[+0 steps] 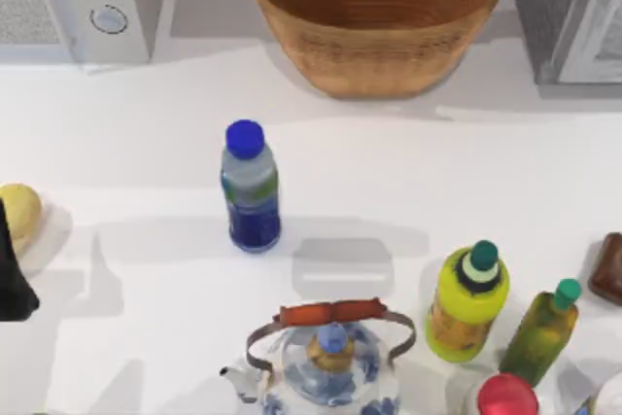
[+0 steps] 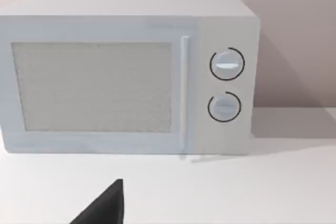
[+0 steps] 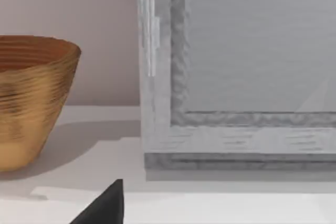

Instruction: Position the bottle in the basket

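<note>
The bottle (image 1: 251,191) stands upright on the white table left of centre, with a blue cap, pale label and dark blue lower part. The wicker basket (image 1: 377,21) sits at the back centre, well apart from the bottle; its side (image 3: 29,103) also appears in the right wrist view. A dark part of my left arm (image 1: 12,274) rests at the table's left edge, far from the bottle. The left wrist view has a dark tip of my left gripper (image 2: 105,211) at its lower edge. A dark tip of my right gripper (image 3: 105,208) is in the right wrist view, near the basket.
A white microwave (image 1: 97,2) stands back left and a grey appliance (image 1: 573,12) back right. Along the front are a teapot (image 1: 328,362), a yellow-green bottle (image 1: 466,300), an olive bottle (image 1: 542,335), a red-topped item (image 1: 505,397) and a brown object (image 1: 608,267). A yellow object (image 1: 19,211) lies at the left.
</note>
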{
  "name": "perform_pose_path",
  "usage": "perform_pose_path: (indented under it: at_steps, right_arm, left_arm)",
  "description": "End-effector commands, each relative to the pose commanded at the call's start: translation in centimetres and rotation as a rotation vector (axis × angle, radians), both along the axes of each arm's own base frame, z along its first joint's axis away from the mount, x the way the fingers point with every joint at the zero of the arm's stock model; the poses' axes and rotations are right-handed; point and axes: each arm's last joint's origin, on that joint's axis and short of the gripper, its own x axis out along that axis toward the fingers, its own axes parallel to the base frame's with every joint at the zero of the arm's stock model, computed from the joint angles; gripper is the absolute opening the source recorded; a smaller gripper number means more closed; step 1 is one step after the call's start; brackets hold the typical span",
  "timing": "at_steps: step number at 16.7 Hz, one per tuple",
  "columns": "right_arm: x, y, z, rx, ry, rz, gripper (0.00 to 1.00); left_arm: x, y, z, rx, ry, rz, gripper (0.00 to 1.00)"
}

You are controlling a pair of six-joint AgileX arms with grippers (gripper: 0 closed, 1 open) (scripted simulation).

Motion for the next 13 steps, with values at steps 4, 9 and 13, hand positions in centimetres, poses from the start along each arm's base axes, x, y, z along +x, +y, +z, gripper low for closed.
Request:
perform_pose_path:
  at_steps: [4,9,13]
  right_arm:
    - [0.0,0.0,0.0,0.0,0.0,0.0,1.0]
    - [0.0,0.0,0.0,0.0,0.0,0.0,1.0]
    - [0.0,0.0,0.0,0.0,0.0,0.0,1.0]
  left_arm:
    - [0.2,-0.1,0.1,0.001,-0.001,-0.018,1.0]
    - [1.8,-0.9,0.9,0.009,0.008,-0.139,1.0]
    - [4.5,-2.0,0.9,0.019,0.038,-0.28,1.0]
